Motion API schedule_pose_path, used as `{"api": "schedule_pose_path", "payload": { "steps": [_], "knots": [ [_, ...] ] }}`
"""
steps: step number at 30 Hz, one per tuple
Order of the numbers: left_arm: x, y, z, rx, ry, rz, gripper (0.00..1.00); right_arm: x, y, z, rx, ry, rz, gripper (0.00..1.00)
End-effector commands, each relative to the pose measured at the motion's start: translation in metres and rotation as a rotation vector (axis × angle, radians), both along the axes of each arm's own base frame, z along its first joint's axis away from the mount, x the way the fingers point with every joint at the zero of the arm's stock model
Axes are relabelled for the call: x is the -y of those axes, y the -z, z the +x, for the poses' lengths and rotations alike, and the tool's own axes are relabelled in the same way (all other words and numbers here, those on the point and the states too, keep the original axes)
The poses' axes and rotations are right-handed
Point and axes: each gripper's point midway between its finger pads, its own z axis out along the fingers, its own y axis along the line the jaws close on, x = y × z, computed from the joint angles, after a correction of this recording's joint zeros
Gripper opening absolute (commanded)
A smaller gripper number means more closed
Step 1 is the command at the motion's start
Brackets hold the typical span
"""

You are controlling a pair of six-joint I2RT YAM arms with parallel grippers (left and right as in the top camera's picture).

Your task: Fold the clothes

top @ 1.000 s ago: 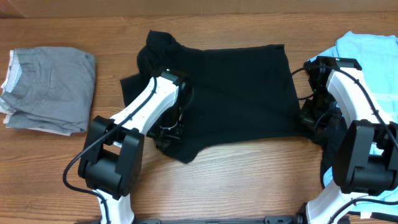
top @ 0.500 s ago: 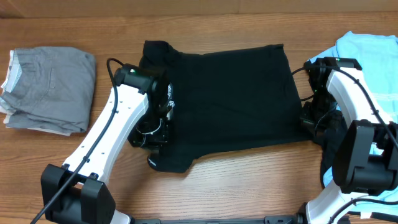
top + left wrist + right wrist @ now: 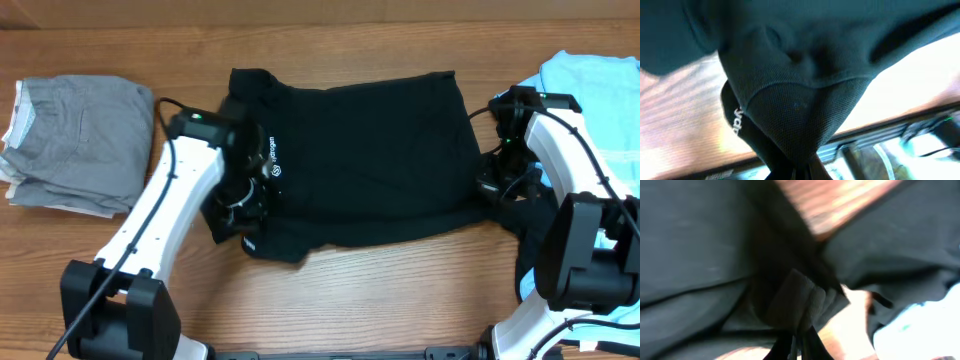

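The black tee (image 3: 370,150) lies spread across the middle of the table, with small white lettering (image 3: 272,160) showing near its left side. My left gripper (image 3: 245,205) is at the tee's left lower part. In the left wrist view it (image 3: 802,170) is shut on a hanging fold of the black fabric (image 3: 800,115). My right gripper (image 3: 495,185) sits at the tee's right lower corner. Its wrist view shows it (image 3: 799,342) shut on a bunched bit of the same black cloth (image 3: 795,305). A light blue tee (image 3: 600,80) lies at the far right, partly under the right arm.
A folded grey garment (image 3: 80,140) rests at the left on the wooden table (image 3: 380,290). The light blue cloth (image 3: 930,325) also shows at the right edge of the right wrist view.
My left gripper has lifted the tee's left part higher. The right gripper has stayed almost still on the right corner.
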Motion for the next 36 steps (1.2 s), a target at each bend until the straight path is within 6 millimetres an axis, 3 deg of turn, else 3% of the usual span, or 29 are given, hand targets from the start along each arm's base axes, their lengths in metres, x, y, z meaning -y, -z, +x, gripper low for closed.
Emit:
{"api": "schedule_pose_path", "payload": {
  "steps": [1, 12, 16, 20, 26, 29, 36],
  "knots": [
    [0.006, -0.008, 0.015, 0.034, -0.072, -0.134, 0.04, -0.018, -0.002, 0.008, 0.047, -0.058, 0.131, 0.04],
    [-0.011, -0.008, 0.057, 0.152, -0.17, -0.213, 0.04, -0.016, 0.0, 0.047, 0.204, -0.02, 0.115, 0.04],
    [-0.012, 0.002, 0.062, 0.132, -0.191, -0.209, 0.04, -0.014, 0.0, 0.059, 0.255, 0.033, 0.105, 0.04],
    [-0.013, 0.026, 0.067, 0.071, -0.199, -0.199, 0.04, -0.006, 0.0, 0.068, 0.292, 0.119, 0.056, 0.04],
    [-0.024, 0.057, 0.09, 0.079, -0.241, -0.203, 0.04, 0.009, -0.001, 0.074, 0.321, 0.203, 0.002, 0.04],
    [-0.027, 0.057, 0.103, 0.109, -0.271, -0.257, 0.04, 0.018, -0.001, 0.074, 0.327, 0.285, -0.006, 0.04],
    [-0.032, 0.055, 0.123, 0.18, -0.303, -0.278, 0.04, 0.025, -0.001, 0.075, 0.336, 0.297, -0.006, 0.04]
  ]
}}
